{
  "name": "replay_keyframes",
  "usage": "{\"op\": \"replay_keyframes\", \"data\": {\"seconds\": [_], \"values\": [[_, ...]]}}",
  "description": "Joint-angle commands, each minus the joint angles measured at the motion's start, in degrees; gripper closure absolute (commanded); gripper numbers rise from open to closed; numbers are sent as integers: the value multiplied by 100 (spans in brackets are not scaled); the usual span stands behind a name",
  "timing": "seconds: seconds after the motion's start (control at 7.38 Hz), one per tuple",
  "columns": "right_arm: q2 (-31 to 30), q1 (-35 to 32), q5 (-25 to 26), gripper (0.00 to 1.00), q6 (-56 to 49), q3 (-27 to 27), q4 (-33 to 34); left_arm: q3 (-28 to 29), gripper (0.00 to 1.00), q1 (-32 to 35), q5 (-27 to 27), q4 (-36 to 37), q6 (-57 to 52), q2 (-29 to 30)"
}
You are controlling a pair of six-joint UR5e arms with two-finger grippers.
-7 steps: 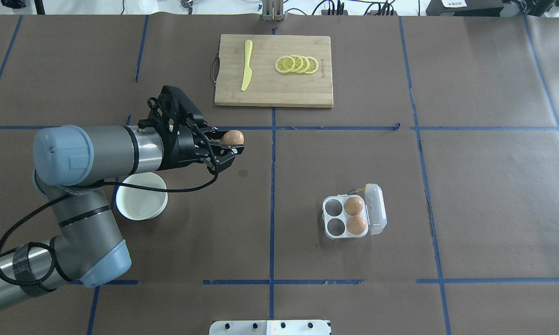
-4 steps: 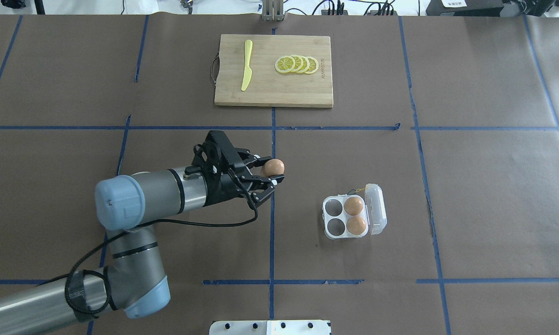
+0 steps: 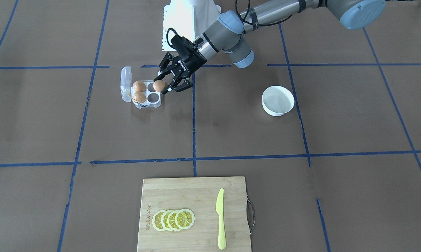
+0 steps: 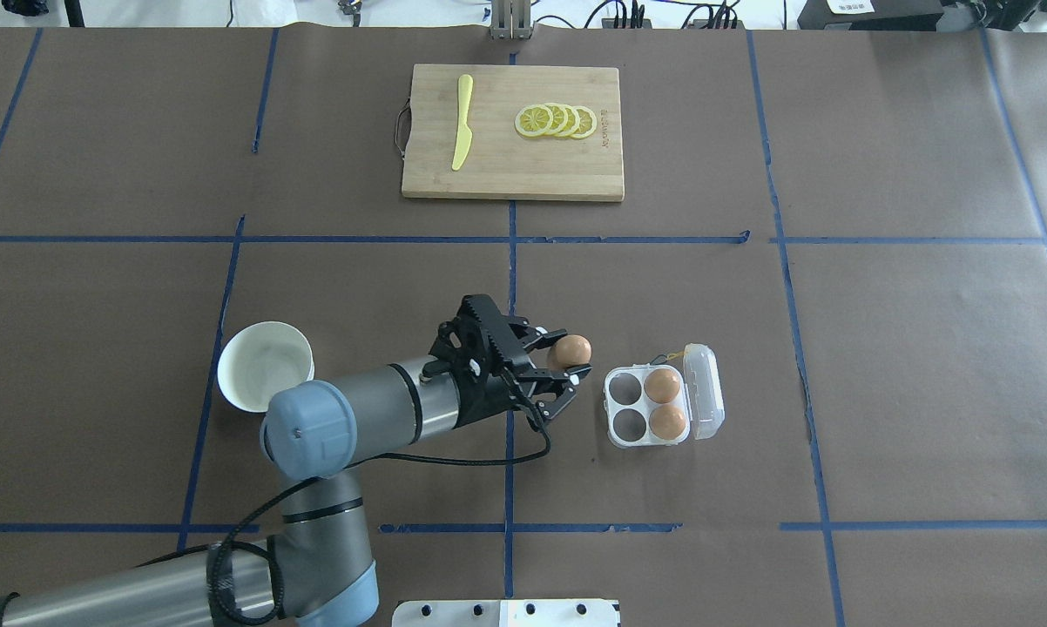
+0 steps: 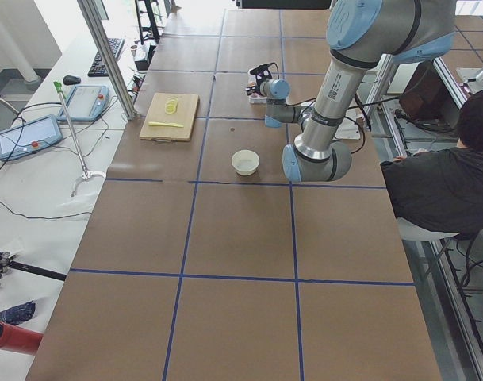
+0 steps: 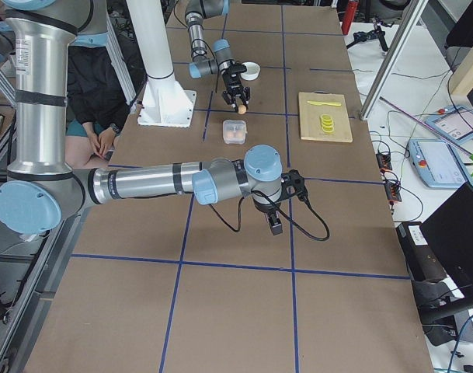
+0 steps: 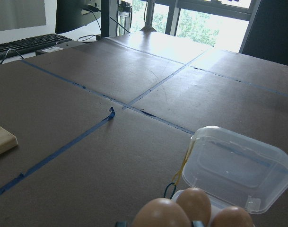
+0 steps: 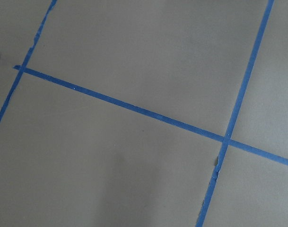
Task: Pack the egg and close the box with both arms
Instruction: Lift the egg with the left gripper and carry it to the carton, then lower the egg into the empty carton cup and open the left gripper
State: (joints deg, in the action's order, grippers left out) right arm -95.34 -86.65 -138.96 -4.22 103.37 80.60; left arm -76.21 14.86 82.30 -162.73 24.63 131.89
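Note:
My left gripper [image 4: 573, 359] is shut on a tan-brown egg [image 4: 570, 349] and holds it above the table, just left of the box [image 4: 628, 425]. The box is a clear four-cup carton with its lid [image 4: 705, 392] open to the right and a thin yellow string at the hinge. Two eggs [image 4: 662, 385] [image 4: 667, 421] fill the cups next to the lid; the two nearer cups are empty. In the front view the held egg [image 3: 159, 85] hangs at the box's [image 3: 153, 98] edge. The right gripper [image 6: 274, 224] shows only in the right side view, low over bare table; I cannot tell its state.
A white bowl [image 4: 265, 366] stands left of my left forearm. A wooden cutting board [image 4: 513, 165] with a yellow knife [image 4: 462, 122] and lemon slices [image 4: 556, 120] lies at the far middle. The white pedestal [image 3: 189, 17] stands at the robot's base. A seated person [image 5: 439, 182] is beside the table.
My left arm has swung right and towards the robot's side with the egg, from near the bowl to just beside the box. The bowl, once partly covered, now shows whole.

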Motion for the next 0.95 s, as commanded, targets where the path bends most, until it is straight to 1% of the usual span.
{"op": "replay_keyframes", "data": {"seconds": [0.0, 0.27, 0.54, 0.68, 0.81], "values": [[-2, -1, 9, 0, 0, -1, 0, 316, 100, -141, -99, -4, -2, 240], [-2, -1, 9, 0, 0, -1, 0, 448, 100, -255, -117, -4, -2, 346], [-2, -1, 9, 0, 0, -1, 0, 458, 86, -335, -152, -4, -2, 346], [-2, -10, 9, 0, 0, -1, 0, 458, 81, -352, -153, -4, -2, 346], [7, -10, 9, 0, 0, 7, 0, 458, 69, -361, -153, -4, -2, 346]]}}
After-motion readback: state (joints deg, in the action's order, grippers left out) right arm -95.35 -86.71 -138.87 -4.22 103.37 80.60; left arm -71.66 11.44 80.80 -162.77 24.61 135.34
